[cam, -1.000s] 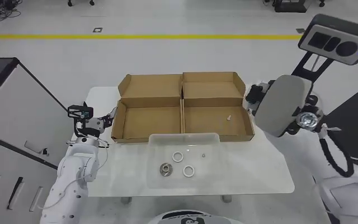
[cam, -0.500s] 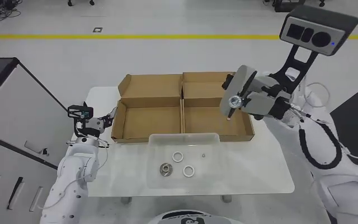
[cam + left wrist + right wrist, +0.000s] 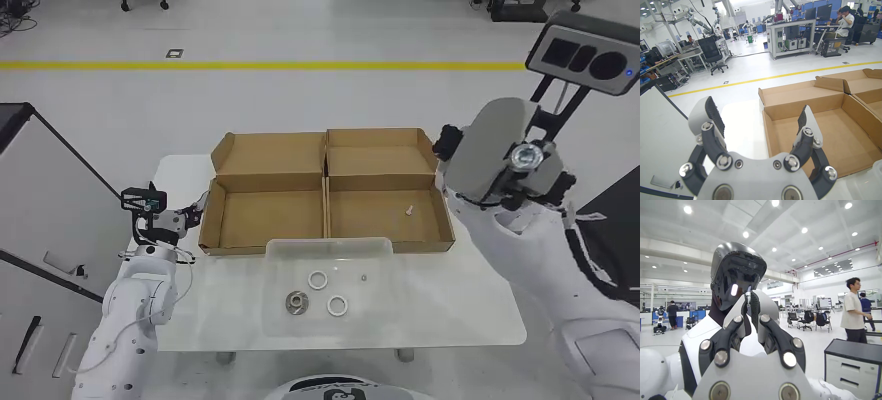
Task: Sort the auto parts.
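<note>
Right gripper [image 3: 750, 307] is clenching a small metal pin [image 3: 748, 297] by its tips, raised beside the cardboard boxes [image 3: 265, 215]. I am worrying it slips out there, missing them. Left gripper [image 3: 761, 115] is idling released beside the boxes.

No lettering, labels or numbers are legible here — none.

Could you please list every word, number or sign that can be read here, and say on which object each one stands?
No text reads clearly.
Cardboard boxes: plain, no print.
Clear tray and the parts in it: no marking can be told.
Small metal part in the right gripper: no marking can be told.
Screen in the room behind: print too small, partly hidden.
Whiteboard far behind: too blurred.
</note>
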`<state>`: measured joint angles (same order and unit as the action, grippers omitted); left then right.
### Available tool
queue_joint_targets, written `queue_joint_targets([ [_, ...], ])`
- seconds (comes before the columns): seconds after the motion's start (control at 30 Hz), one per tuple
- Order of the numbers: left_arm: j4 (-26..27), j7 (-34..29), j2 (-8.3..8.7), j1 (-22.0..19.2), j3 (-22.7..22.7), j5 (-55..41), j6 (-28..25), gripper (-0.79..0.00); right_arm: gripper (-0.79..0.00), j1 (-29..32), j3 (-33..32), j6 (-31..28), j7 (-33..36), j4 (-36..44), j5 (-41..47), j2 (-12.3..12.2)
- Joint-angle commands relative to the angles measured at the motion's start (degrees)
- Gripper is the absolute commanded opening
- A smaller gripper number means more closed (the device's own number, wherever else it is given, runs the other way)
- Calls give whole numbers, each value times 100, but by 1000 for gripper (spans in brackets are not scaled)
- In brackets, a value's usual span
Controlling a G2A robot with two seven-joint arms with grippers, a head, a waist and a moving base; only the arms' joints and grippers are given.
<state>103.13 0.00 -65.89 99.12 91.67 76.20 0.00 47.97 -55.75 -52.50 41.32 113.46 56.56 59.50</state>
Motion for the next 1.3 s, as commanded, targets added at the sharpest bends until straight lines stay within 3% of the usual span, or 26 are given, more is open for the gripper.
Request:
queue_joint_targets([
  [0.0, 0, 0, 0, 0, 0, 0, 0, 0, -785, 19, -29, 15, 43, -18, 33, 21],
  [0.47, 0, 0, 0, 0, 0, 0, 0, 0, -785, 127, -483, 780, 268, -55, -1090, 69],
  [0.83, 0, 0, 0, 0, 0, 0, 0, 0, -785, 295, -377, 281, 385, 27, -246, 220],
  [1.27, 0, 0, 0, 0, 0, 0, 0, 0, -785, 295, -412, 296, 482, -22, -293, 234],
])
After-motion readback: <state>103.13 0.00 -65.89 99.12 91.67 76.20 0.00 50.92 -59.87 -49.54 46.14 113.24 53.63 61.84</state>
